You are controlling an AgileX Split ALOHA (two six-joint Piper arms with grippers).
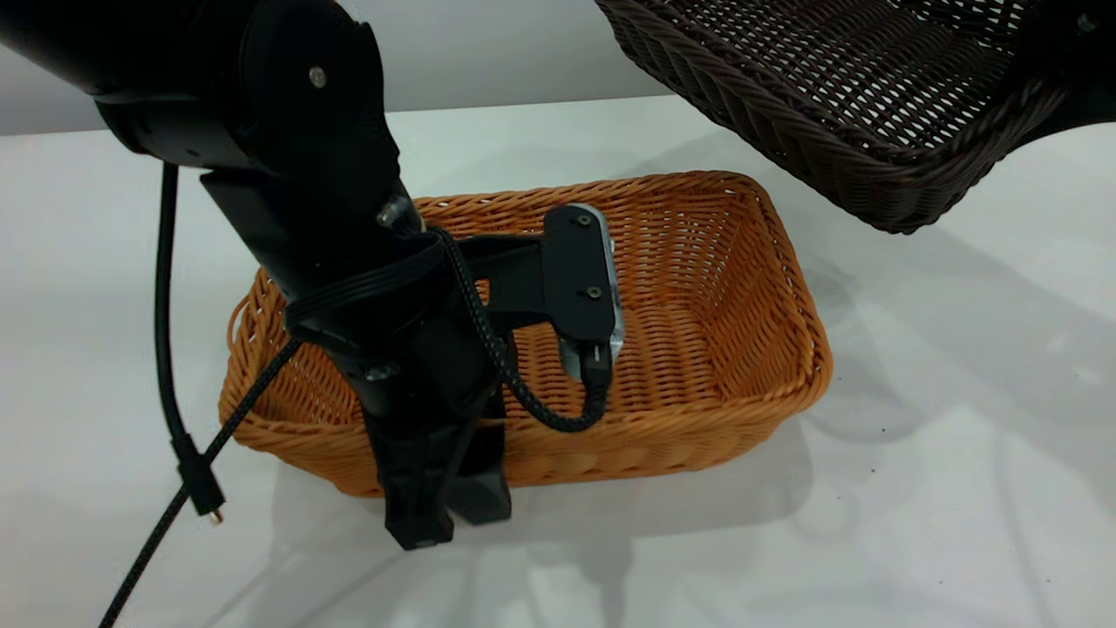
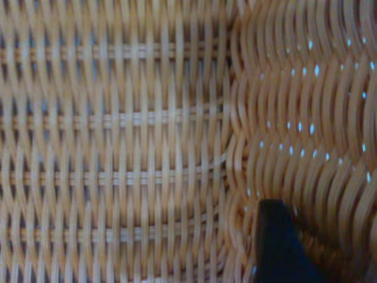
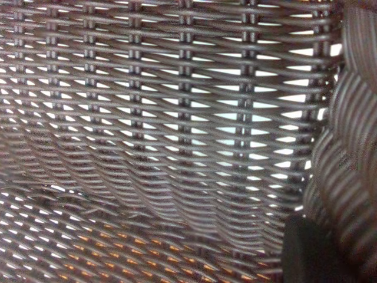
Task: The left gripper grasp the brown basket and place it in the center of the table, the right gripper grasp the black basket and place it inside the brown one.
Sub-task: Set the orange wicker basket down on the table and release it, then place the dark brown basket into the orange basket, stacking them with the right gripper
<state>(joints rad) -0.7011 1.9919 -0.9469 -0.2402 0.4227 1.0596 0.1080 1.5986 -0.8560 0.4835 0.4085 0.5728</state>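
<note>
The brown basket (image 1: 697, 288) stands flat on the white table (image 1: 959, 453), about mid-table. My left gripper (image 1: 449, 501) is at its near long wall and is opening. Both fingertips are in front of the wall, and the basket's woven floor (image 2: 118, 118) fills the left wrist view. The black basket (image 1: 854, 96) hangs tilted in the air, above and beyond the brown basket's right end. My right gripper (image 1: 1077, 44) holds it by its rim at the picture's top right corner, mostly out of view. One finger (image 3: 312, 253) shows beside the braided rim (image 3: 347, 147).
A loose braided cable with a plug (image 1: 205, 501) hangs from the left arm to the table, left of the brown basket. The left arm's bulk covers the basket's left half. Orange weave (image 3: 88, 262) shows through the black basket's openwork.
</note>
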